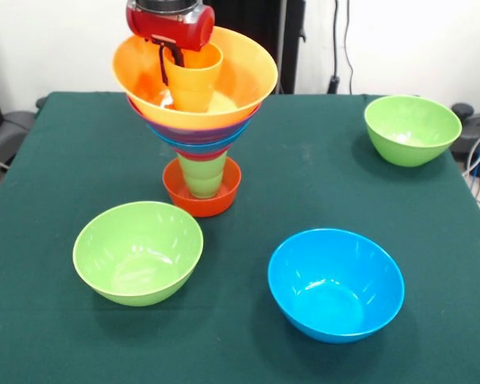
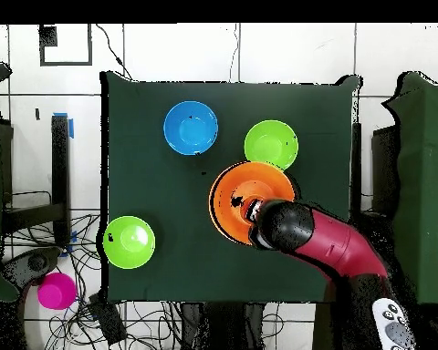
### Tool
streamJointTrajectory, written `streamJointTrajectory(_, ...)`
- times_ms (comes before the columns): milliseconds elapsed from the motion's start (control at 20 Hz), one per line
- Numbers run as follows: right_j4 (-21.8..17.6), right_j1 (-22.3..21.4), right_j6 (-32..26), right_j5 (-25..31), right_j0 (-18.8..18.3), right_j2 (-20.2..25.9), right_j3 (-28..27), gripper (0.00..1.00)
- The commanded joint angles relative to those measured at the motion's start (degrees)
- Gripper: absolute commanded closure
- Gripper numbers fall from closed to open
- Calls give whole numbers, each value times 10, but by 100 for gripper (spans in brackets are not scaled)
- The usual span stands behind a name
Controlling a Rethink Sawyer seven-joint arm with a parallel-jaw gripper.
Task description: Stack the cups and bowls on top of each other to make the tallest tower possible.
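The tower stands at the table's far left of centre. A small red-orange bowl is the base, with the light green cup upright in it. Purple, blue and pink bowls sit nested above the cup, and the very large orange bowl is on top. The orange cup stands upright inside that top bowl. My gripper comes down from above and is shut on the cup's left rim. In the overhead view the arm covers part of the orange bowl and hides the cup.
A lime green bowl sits near left, a blue bowl near right, and another lime green bowl far right. The overhead view shows them too. A pink bowl lies off the table among cables.
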Motion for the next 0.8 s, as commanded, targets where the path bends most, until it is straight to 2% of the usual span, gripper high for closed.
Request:
streamJointTrajectory(50,-10,52,11,-26,-13,67,89,100)
streamJointTrajectory(800,6,60,5,-65,-67,136,138,100)
